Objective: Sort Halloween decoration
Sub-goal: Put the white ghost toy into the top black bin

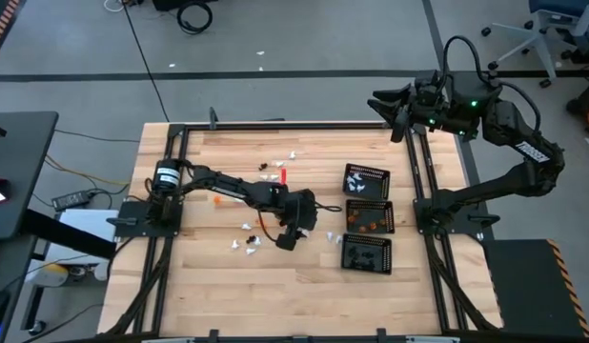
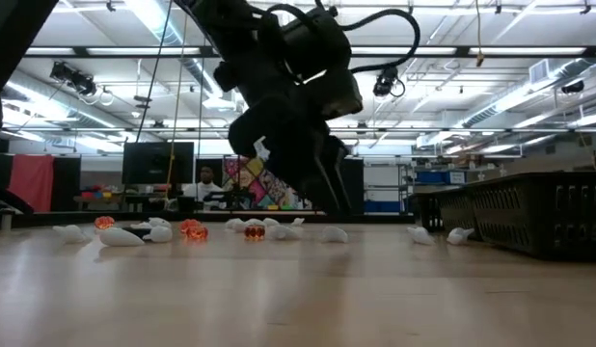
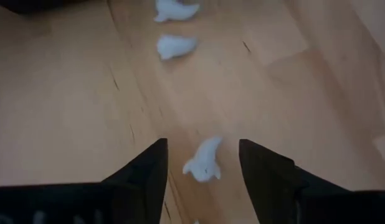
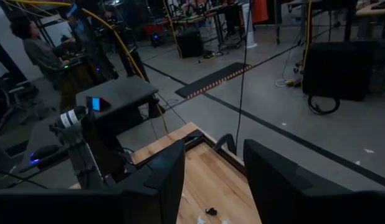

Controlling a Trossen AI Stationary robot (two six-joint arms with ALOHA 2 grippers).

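The left gripper hangs low over the pale, grained wood table, its dark, tapered fingers spread apart and grasping nothing. A small, soft-edged white trinket lies on the wood in the gap between them, touching neither finger. Two more white trinkets lie beyond the tips. In the high view, other white, orange and black pieces are scattered around that gripper, with bare boards nearer the table's front edge. Three square black mesh trays stand in a row beside it. The right gripper waits raised at the table's far edge, fingers parted and empty.
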